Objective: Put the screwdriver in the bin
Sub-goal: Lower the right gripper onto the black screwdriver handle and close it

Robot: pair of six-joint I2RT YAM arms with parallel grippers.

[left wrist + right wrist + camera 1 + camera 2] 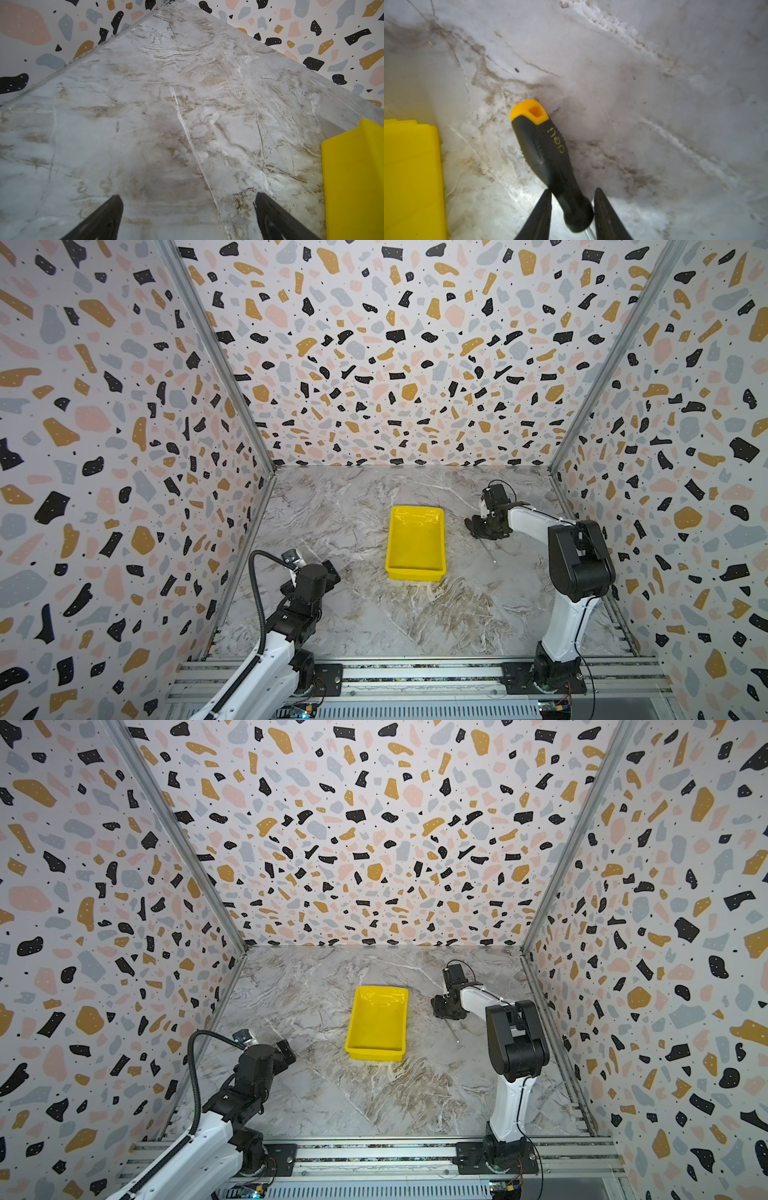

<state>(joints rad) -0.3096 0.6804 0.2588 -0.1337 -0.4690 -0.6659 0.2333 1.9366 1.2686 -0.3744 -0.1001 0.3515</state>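
not yet clamped with the right gripper (572,189) on the screwdriver (544,145), fingers (542,214) partly open on both sides of the narrow neck of the black handle

yellow-orange cap pointing out ahead of the fingertips, thin silver shaft (488,552) running back between them toward the arm's base

low over the marble table (374,614); cannot tell whether the tool is lifted or resting on it

off to the left of this gripper, near but apart: the bin (415,511), bright yellow, its corner visible in the right wrist view

left gripper (187,196) spread wide open above the table, well away from the screwdriver, with the bin's outer wall just off to its right
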